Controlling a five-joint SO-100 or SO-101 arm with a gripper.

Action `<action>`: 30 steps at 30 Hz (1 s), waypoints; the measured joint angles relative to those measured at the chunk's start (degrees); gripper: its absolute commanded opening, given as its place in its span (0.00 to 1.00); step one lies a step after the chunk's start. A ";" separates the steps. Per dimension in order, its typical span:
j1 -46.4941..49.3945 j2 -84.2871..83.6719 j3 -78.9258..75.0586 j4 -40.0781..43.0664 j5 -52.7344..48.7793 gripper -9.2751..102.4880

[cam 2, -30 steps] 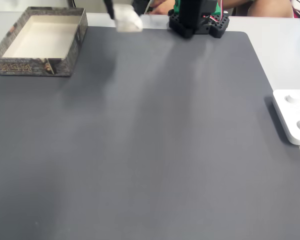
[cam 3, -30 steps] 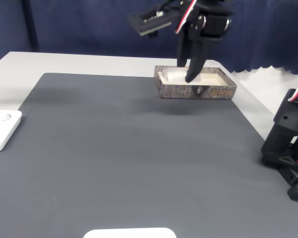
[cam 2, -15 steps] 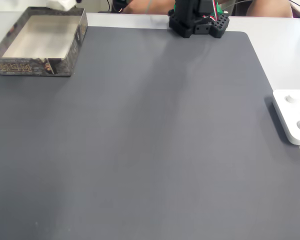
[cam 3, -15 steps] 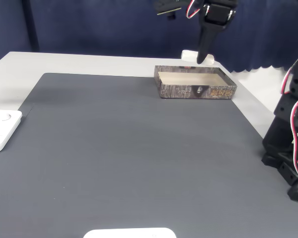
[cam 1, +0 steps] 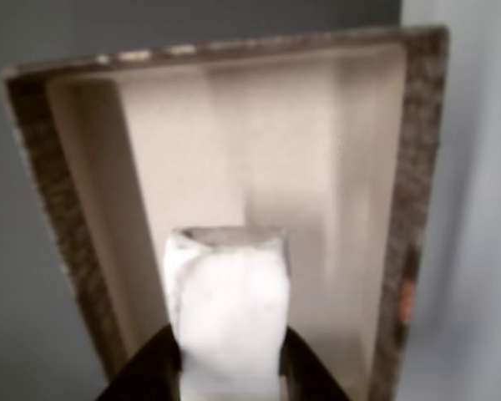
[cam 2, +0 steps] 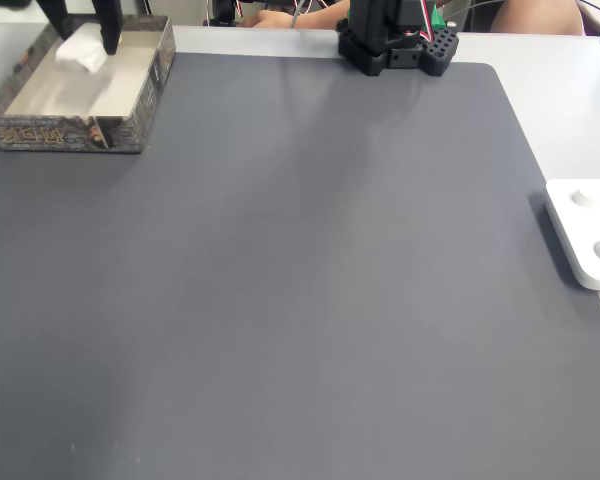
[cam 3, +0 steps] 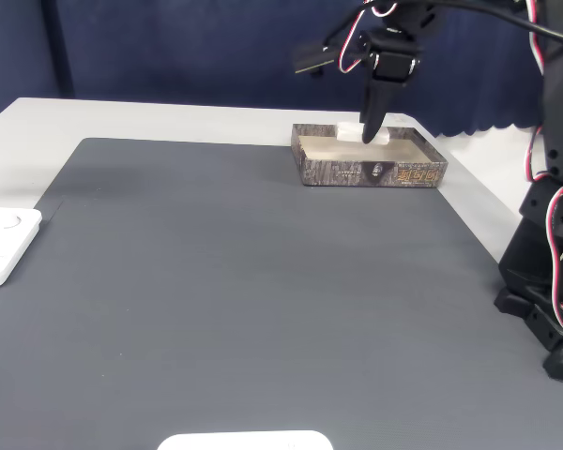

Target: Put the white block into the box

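**White block held over the box**

White block (cam 1: 227, 309) sat pinched between the gripper (cam 2: 82, 48) fingers, hanging above the box (cam 3: 371, 172) interior near one end wall. Releasing well probably meant lowering a little first, keeping clear of the speckled rim, then opening the jaws so the block dropped flat onto the cream floor.

Arm stretched out, pincer (cam 3: 368, 134) clamped, pointing down.

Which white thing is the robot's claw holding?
The small matte white block, pinched in the gripper over the cream-lined box. The flat white rounded-corner device lies far away at the mat's edge, untouched.
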 measured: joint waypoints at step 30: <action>0.18 -13.27 -10.72 -1.23 4.92 0.08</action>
